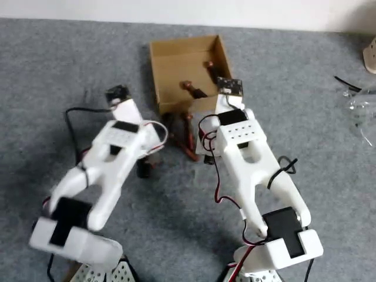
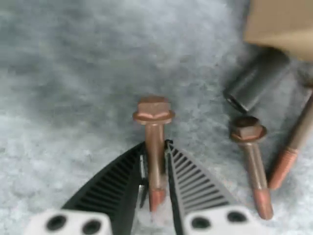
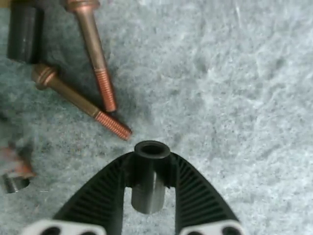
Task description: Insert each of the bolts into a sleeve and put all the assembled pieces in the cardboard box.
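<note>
My left wrist view crops and blurs the cardboard box (image 2: pixel 283 22); my right crops a dark sleeve (image 3: pixel 23 32) at its edge.

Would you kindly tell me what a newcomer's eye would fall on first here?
The left gripper is shut on a copper-coloured bolt by its shank, while the right gripper is shut on a dark sleeve. Beyond both arms in the high view, the cardboard box already holds two pieces.
</note>
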Tool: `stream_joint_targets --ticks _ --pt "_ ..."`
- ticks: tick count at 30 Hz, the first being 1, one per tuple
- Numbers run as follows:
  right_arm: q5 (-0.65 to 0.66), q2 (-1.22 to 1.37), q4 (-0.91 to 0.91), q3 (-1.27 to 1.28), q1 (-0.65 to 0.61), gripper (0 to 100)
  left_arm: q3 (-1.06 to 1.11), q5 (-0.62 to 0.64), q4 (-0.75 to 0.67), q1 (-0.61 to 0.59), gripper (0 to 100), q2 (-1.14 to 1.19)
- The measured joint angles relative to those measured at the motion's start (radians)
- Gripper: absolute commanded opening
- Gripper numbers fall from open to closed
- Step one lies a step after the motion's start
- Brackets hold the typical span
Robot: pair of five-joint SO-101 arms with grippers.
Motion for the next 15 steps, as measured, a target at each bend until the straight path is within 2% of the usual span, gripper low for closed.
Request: stream_joint_targets --ticks 5,15 --pt "0.0 0.0 0.0 0.0 0.0 0.3 0.144 0.0 -0.072 -0.008 0 -0.199" --pt "0.002 -0.018 0.0 0.0 0.0 0.3 0.359 0.0 -0.081 -0.008 0 -0.6"
